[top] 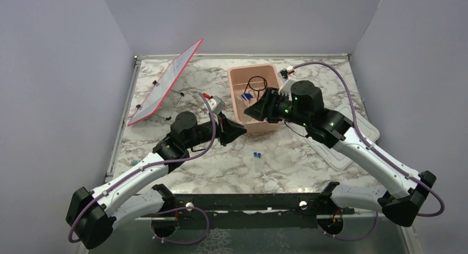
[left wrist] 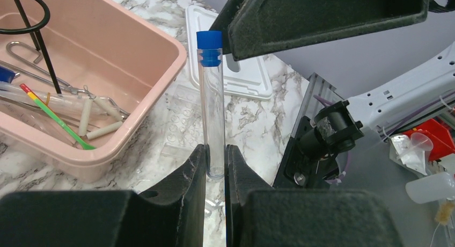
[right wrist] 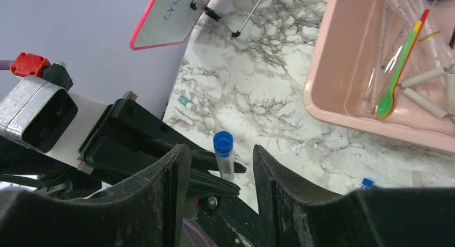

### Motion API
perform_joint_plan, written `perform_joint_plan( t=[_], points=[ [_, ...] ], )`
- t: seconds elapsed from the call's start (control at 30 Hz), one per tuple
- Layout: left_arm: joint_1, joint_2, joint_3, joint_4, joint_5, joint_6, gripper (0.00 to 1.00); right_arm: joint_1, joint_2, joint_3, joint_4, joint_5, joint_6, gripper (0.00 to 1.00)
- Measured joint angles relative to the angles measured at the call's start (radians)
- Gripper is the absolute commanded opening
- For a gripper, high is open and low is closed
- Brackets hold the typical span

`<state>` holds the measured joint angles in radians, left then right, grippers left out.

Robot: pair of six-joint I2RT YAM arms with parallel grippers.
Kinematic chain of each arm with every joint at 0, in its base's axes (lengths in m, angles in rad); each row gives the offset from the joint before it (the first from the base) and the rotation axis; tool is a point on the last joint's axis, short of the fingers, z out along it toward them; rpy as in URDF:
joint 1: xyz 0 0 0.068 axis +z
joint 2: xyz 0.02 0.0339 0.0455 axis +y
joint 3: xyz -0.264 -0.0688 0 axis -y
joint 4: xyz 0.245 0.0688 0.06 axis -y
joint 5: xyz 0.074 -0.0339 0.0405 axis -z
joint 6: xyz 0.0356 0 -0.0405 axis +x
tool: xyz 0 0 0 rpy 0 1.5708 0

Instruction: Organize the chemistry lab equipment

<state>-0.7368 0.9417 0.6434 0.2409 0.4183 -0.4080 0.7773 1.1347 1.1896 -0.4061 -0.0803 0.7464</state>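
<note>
The ring stand (left wrist: 40,40), tweezers (left wrist: 32,56) and green-yellow stick (left wrist: 59,123) already lie in the pink tub (top: 234,94). Beside it, the left fingers (left wrist: 194,174) clench a blue-capped tube (left wrist: 212,107), not yet stored. The right fingers (right wrist: 171,172), released, straddle its top.

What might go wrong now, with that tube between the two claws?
The left gripper pinches the tube only at its bottom end, so the tall tube may tilt or slip out. The right gripper stands open on either side of the blue cap without holding it; a slightly misjudged move might knock the tube. The tub is close, so the tube may catch on its rim going in.
</note>
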Motion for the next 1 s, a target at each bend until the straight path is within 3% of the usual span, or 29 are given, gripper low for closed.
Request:
perform_joint_plan(
  t=[0.27, 0.57, 1.0],
  points=[
    [0.002, 0.003, 0.003, -0.005, 0.000, 0.012, 0.00, 0.000, 0.046, 0.014, -0.010, -0.050, -0.014, 0.33],
    [0.002, 0.006, 0.005, -0.011, 0.001, 0.026, 0.00, -0.007, 0.045, 0.013, -0.008, -0.056, -0.015, 0.23],
    [0.002, 0.007, 0.005, -0.034, 0.001, 0.035, 0.00, -0.033, 0.048, -0.002, 0.002, -0.092, -0.024, 0.31]
  ],
)
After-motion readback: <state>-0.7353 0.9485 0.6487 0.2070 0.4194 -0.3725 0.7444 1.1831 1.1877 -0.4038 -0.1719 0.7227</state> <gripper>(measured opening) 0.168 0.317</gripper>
